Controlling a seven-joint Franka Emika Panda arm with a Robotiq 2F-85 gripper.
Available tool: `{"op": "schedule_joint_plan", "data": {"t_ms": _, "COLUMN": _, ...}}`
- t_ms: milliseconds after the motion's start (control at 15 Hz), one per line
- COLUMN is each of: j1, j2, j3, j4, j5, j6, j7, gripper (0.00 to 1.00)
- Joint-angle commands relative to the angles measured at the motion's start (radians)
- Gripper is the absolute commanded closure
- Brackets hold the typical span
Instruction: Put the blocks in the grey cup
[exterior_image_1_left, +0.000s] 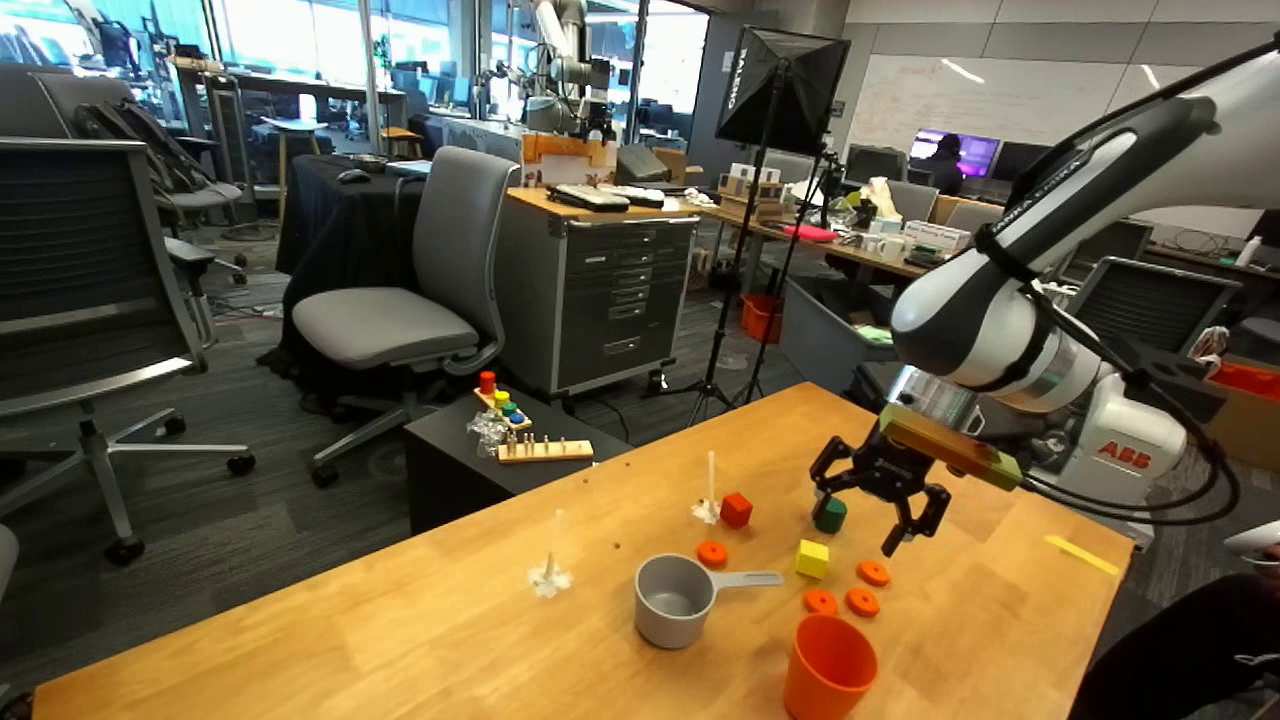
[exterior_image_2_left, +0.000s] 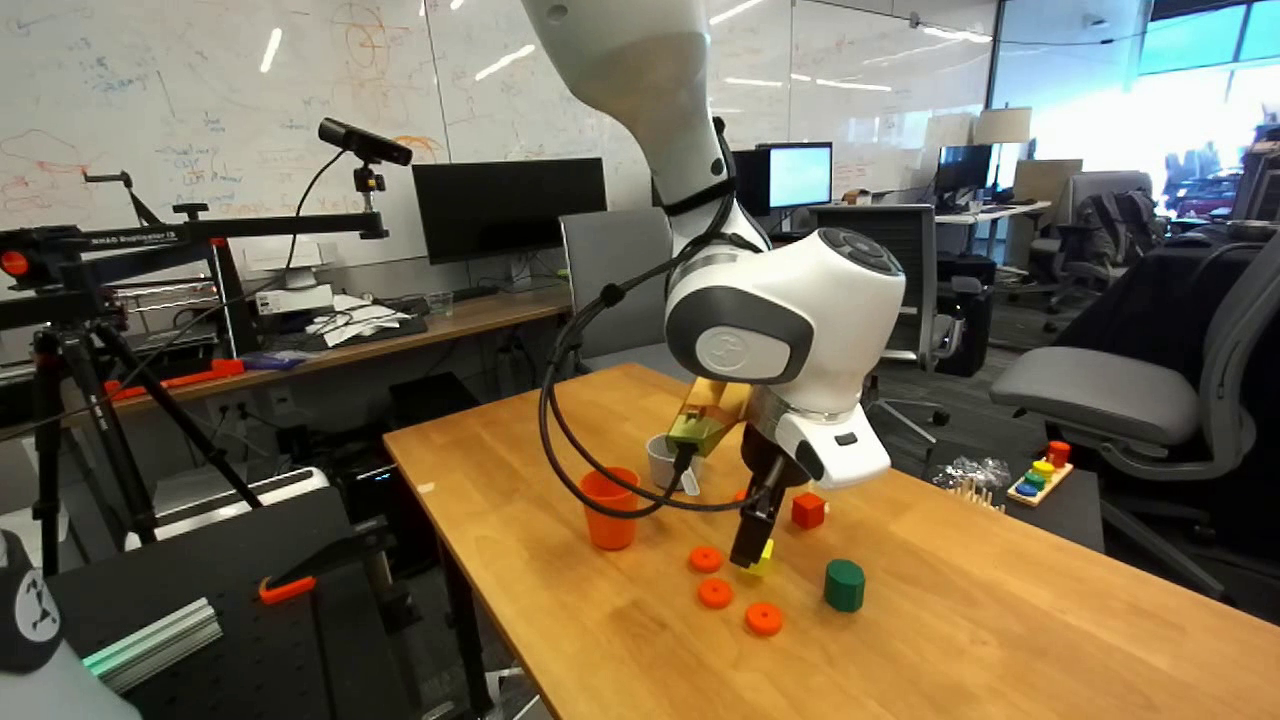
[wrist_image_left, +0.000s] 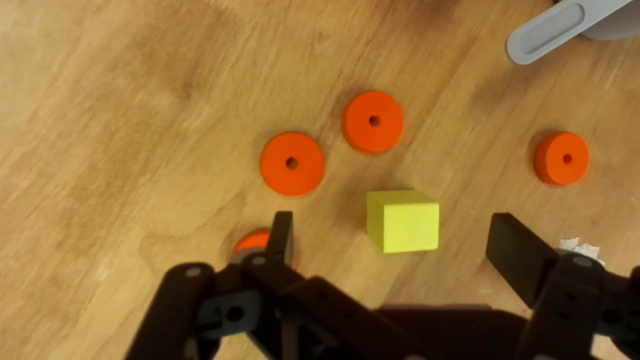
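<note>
Hand: the black two-fingered robot hand (wrist_image_left: 392, 237) is spread wide, gripping nothing, and hovers above the light-brown wooden surface (exterior_image_1_left: 400, 650). The small yellow cube (wrist_image_left: 411, 227) appears between the fingers in the wrist view, its faces nearly square to the pads. The short, wide grey plastic-looking cup (exterior_image_1_left: 672, 607) stands upright on the surface; no block shows inside it. Also on the surface: a dark green faceted block (exterior_image_2_left: 845, 586), a red cube (exterior_image_2_left: 808, 511) and four flat, round orange-red blocks (wrist_image_left: 306, 173).

Step in hand, as judged: grasping the yellow cube. Centre the fingers over it, then descend straight. One round block (wrist_image_left: 252, 239) is partly hidden behind the finger at the left of the wrist view; unless shifted clear, that finger could come down on it.

Clearances: the blocks lie apart from the surface's visible edges. The grey cup's handle runs out towards the yellow cube, so lift above handle and rim before releasing over the mouth. Keep off the taller bright orange cup (exterior_image_1_left: 830, 667) and the two thin, pale upright sticks (exterior_image_1_left: 711, 475). The black cable (exterior_image_2_left: 611, 296) loops in front of the orange cup in an exterior view; contact cannot be told.
</note>
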Motion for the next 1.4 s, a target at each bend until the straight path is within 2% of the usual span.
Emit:
{"op": "schedule_joint_plan", "data": {"t_ms": 0, "j1": 0.031, "j2": 0.043, "j3": -0.015, "j4": 0.073, "j5": -0.017, "j6": -0.025, "j7": 0.015, "gripper": 0.0}}
{"op": "schedule_joint_plan", "data": {"t_ms": 800, "j1": 0.062, "j2": 0.191, "j3": -0.024, "j4": 0.24, "j5": -0.083, "j6": -0.086, "j7": 0.039, "gripper": 0.0}}
{"op": "schedule_joint_plan", "data": {"t_ms": 867, "j1": 0.066, "j2": 0.197, "j3": -0.028, "j4": 0.247, "j5": -0.101, "j6": -0.09, "j7": 0.037, "gripper": 0.25}}
{"op": "schedule_joint_plan", "data": {"t_ms": 933, "j1": 0.07, "j2": 0.202, "j3": -0.029, "j4": 0.254, "j5": -0.117, "j6": -0.088, "j7": 0.039, "gripper": 0.26}}
{"op": "schedule_joint_plan", "data": {"t_ms": 1000, "j1": 0.068, "j2": 0.207, "j3": -0.026, "j4": 0.259, "j5": -0.126, "j6": -0.087, "j7": 0.037, "gripper": 0.33}}
{"op": "schedule_joint_plan", "data": {"t_ms": 1333, "j1": 0.064, "j2": 0.225, "j3": -0.025, "j4": 0.279, "j5": -0.164, "j6": -0.093, "j7": 0.031, "gripper": 0.73}}
